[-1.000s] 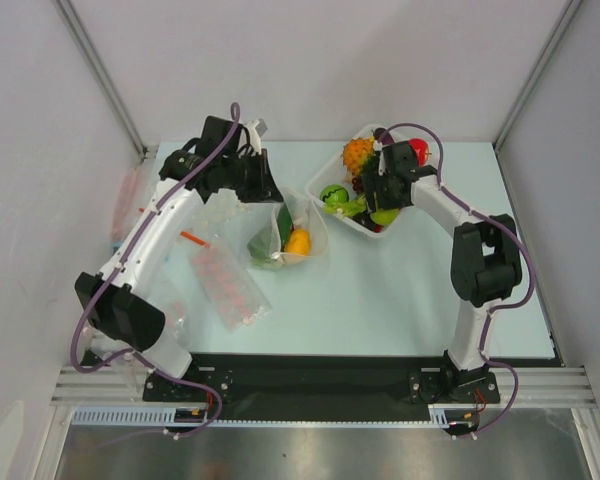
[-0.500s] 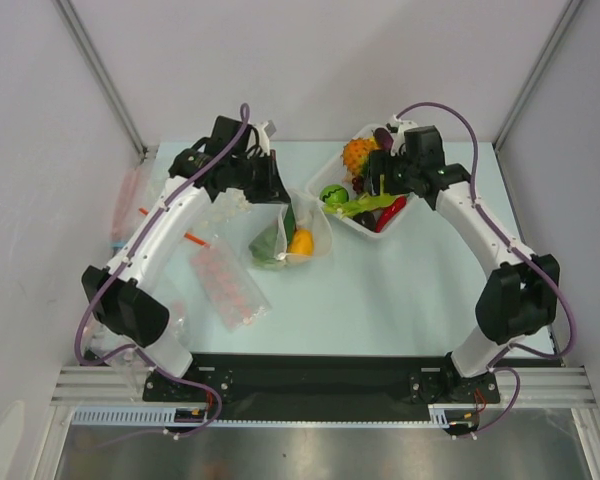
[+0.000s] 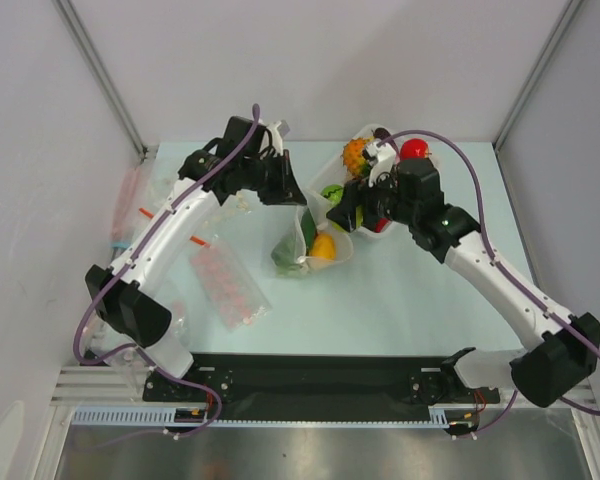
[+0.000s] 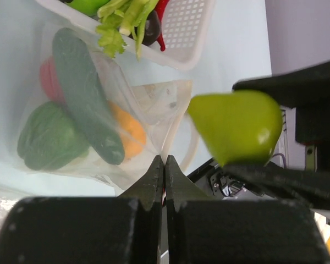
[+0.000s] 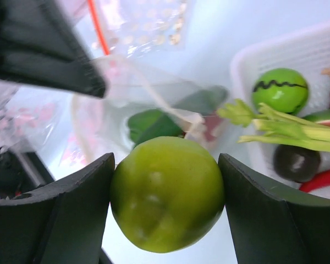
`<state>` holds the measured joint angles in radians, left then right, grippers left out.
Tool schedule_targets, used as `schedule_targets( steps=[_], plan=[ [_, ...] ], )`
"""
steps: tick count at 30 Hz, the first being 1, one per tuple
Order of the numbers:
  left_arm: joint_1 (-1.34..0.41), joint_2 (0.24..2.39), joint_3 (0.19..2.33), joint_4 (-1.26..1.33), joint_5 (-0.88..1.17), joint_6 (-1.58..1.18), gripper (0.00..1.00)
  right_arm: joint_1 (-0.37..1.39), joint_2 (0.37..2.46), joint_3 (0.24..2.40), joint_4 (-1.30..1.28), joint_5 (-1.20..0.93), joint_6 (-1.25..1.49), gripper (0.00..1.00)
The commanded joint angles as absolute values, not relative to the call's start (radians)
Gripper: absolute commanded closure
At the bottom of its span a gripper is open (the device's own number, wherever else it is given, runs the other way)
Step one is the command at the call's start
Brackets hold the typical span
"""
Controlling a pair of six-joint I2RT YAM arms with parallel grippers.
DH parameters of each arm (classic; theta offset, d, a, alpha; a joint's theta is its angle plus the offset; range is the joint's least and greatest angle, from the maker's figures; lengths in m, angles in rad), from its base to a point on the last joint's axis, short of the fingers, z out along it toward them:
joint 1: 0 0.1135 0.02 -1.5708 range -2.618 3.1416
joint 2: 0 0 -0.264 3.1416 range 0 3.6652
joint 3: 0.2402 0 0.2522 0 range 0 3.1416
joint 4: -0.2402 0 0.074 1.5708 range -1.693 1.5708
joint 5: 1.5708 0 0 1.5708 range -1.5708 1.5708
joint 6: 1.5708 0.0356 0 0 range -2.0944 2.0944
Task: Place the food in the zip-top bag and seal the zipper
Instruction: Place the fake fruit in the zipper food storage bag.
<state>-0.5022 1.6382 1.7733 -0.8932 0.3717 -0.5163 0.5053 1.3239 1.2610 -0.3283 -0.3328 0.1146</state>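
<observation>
Zip-top bag (image 4: 159, 99) is pinched at its rim by left tool (image 4: 164, 162); right tool (image 5: 166, 187) clamps green fruit (image 4: 236, 129).

Clear zip-top bag (image 3: 300, 228) part-filled, mouth open, green fruit (image 5: 166, 192) gripped

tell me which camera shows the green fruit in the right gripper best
The right wrist view: the green fruit fills the centre, clamped between the right gripper's fingers. The left wrist view shows its pear-shaped profile off to the right. In the top view the arm mostly hides it.
</observation>
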Motion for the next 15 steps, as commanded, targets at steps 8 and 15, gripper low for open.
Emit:
schedule_targets(
  steps=[8, 15],
  plan=[
    [-0.58, 1.637, 1.859, -0.845, 0.384, -0.592, 0.99, 0.572, 1.157, 1.157, -0.215, -0.344, 0.147, 0.38],
    [-0.603, 1.657, 1.885, -0.851, 0.365, -0.597, 0.99, 0.572, 1.083, 1.155, -0.307, -0.235, 0.123, 0.4]
  ],
)
